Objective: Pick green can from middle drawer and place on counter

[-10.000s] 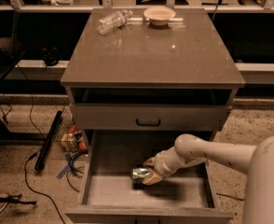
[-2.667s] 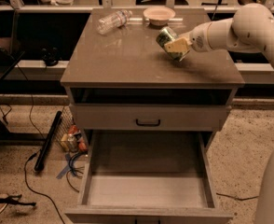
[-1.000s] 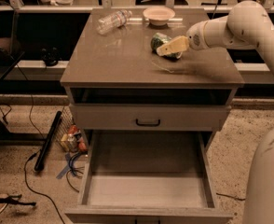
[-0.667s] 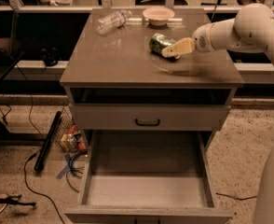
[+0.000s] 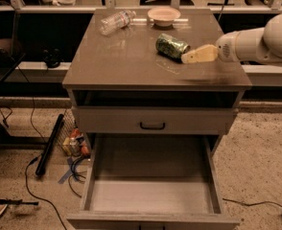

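1 green can [image 5: 172,46] on counter [image 5: 126,61], beside end effector [image 5: 187,57].

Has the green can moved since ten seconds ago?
Yes. The green can went from the middle drawer up onto the counter, lying on its side near the bowl; the gripper is just beside it.

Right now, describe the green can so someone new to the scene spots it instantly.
Start at the glossy grey-brown counter atop the cabinet. On its right half a small shiny green metal can lies on its side, next to the robot's cream gripper. Unlike the clear plastic bottle and pale bowl behind, it is green and metallic.
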`<state>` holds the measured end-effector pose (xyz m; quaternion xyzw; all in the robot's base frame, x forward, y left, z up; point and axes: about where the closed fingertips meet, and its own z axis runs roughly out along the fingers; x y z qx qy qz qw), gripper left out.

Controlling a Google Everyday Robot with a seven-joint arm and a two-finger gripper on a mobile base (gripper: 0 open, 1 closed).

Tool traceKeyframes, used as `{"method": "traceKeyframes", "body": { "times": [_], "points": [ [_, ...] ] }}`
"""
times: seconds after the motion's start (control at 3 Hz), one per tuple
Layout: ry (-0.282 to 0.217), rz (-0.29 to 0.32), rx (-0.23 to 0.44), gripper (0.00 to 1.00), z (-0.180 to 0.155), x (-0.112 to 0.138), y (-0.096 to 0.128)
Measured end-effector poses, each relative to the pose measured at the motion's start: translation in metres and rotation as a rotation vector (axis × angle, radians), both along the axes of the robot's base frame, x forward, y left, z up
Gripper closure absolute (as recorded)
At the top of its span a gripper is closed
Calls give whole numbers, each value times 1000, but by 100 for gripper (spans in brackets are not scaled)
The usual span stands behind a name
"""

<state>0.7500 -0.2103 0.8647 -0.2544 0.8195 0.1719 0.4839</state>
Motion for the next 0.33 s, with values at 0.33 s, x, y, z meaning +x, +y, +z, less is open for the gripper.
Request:
{"method": "traceKeyframes", "body": {
  "times": [0.33],
  "points": [
    [4,-7,0,0,-3,-3,-4]
  ]
}}
